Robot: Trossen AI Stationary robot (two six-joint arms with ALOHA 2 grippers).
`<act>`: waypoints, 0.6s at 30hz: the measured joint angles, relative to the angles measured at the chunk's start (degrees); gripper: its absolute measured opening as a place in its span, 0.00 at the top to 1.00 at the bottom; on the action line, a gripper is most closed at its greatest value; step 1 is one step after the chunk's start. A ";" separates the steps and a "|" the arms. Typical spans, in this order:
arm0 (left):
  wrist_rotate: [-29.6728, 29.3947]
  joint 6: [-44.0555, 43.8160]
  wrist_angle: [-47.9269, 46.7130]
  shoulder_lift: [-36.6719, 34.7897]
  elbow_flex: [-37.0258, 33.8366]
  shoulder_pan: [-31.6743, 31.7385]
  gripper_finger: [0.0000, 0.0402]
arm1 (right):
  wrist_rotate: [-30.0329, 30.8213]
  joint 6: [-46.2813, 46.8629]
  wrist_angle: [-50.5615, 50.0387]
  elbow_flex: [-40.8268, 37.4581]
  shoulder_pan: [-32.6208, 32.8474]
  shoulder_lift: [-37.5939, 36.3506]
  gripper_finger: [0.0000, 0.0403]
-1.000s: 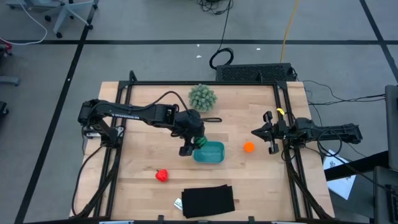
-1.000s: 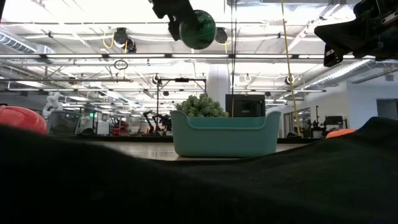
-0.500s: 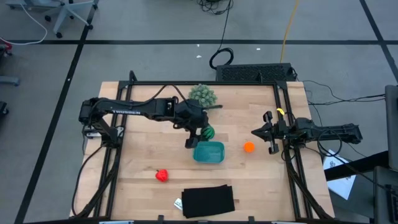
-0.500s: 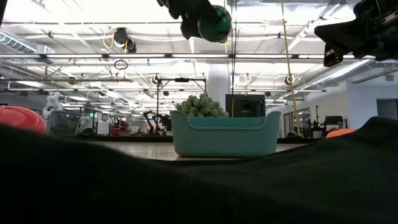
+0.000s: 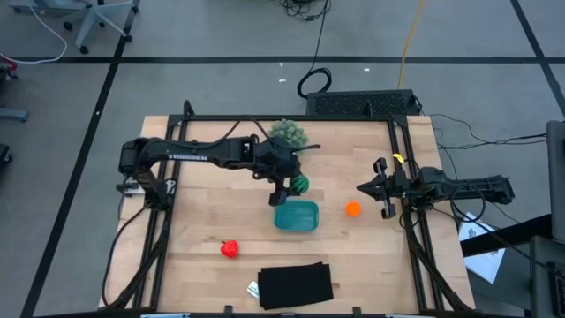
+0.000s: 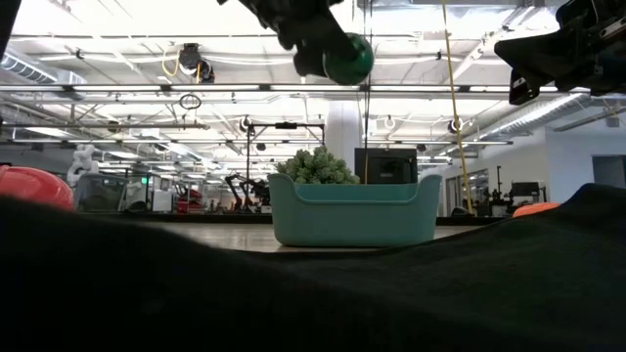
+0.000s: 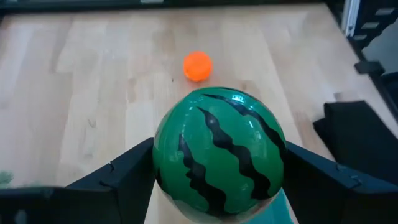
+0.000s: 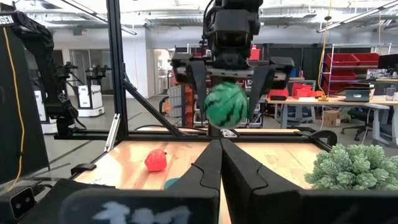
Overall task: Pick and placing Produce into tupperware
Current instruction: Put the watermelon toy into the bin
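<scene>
My left gripper (image 5: pixel 294 185) has hold of the dark green striped round piece (image 5: pixel 300 184) (image 7: pixel 219 152), held in the air just beyond the far rim of the teal tupperware (image 5: pixel 296 215) (image 6: pixel 352 210). The orange ball (image 5: pixel 353 209) lies on the wood to the tub's right. Toward the near left lies the red lumpy piece (image 5: pixel 229 249). My right gripper (image 5: pixel 364 188) waits shut above the table's right side, past the orange ball. My left gripper pinches the striped piece between its two fingers (image 7: pixel 127 168), one on each side of its widest part (image 7: pixel 168 162). The fingers come from above, pointing down (image 8: pixel 258 74). The piece is lifted clear, well above the tub's rim (image 6: pixel 347 59).
A larger pale green spiky ball (image 5: pixel 287 134) sits near the far edge, close behind my left gripper. A black flat rectangle (image 5: pixel 295 284) lies at the near edge and fills the foreground of the low view. Bare wood lies between the tub and the red piece.
My left gripper, still holding the striped piece, has carried it from over the tub's left part toward the table's right and far edge, ending just past the tub's far rim. It has stayed at about the same height in the last half second.
</scene>
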 joint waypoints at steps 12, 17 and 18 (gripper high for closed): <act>1.59 -4.23 -2.31 3.30 0.00 -0.33 0.27 | 0.00 0.00 -0.02 0.01 -0.01 0.00 1.00; 1.55 -7.64 -4.17 3.27 0.00 -1.40 0.27 | 0.00 0.00 -0.04 0.01 -0.01 0.00 1.00; 1.27 -6.96 -4.62 3.27 0.00 -1.80 0.27 | 0.00 0.00 -0.06 0.01 0.00 0.00 1.00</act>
